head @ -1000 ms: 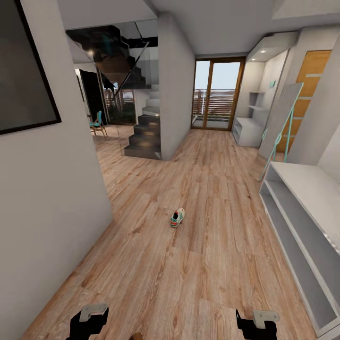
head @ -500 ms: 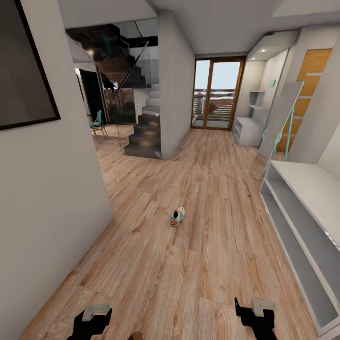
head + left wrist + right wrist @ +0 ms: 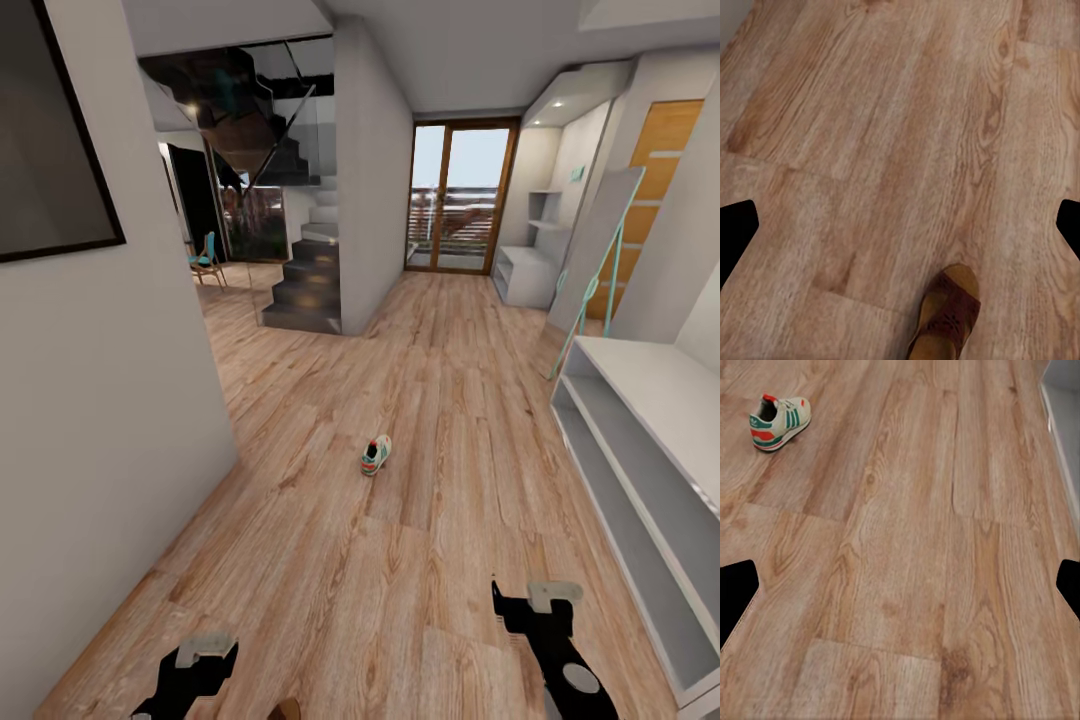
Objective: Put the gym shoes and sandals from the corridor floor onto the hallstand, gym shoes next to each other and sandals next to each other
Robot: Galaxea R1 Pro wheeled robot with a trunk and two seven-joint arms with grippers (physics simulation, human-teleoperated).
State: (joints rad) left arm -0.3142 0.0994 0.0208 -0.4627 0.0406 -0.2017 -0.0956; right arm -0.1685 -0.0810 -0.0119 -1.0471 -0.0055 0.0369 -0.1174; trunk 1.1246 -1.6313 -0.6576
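The corridor floor [image 3: 420, 560] of light wood planks runs ahead of both hands toward a glass door at the far end. The shoe rack [image 3: 640, 450], a long pale bench with open shelf slots, stands along the wall just outboard of the right hand [image 3: 535, 610] and stretches on ahead of it; nothing lies on the stretch in view.

One gym shoe [image 3: 376, 456] lies on the floor well ahead, between the two hands' lines of reach and a little toward the left of the right hand. In the right wrist view the same gym shoe [image 3: 778, 421] sits upright on its sole, well apart from that hand, its long axis running roughly crosswise to the line the hand points along, green stripes toward the camera. The right hand reaches further forward than the left hand [image 3: 200, 660] and looks the nearer of the two to this shoe.

One sandal [image 3: 945, 315] lies flat on the planks close under the left hand, its length roughly in line with the direction that hand points.

Count in view: one gym shoe, one sandal, two hands.

Both wrist views show dark fingertips set wide apart at the frame edges with bare floor between, so both hands are spread and hold nothing.
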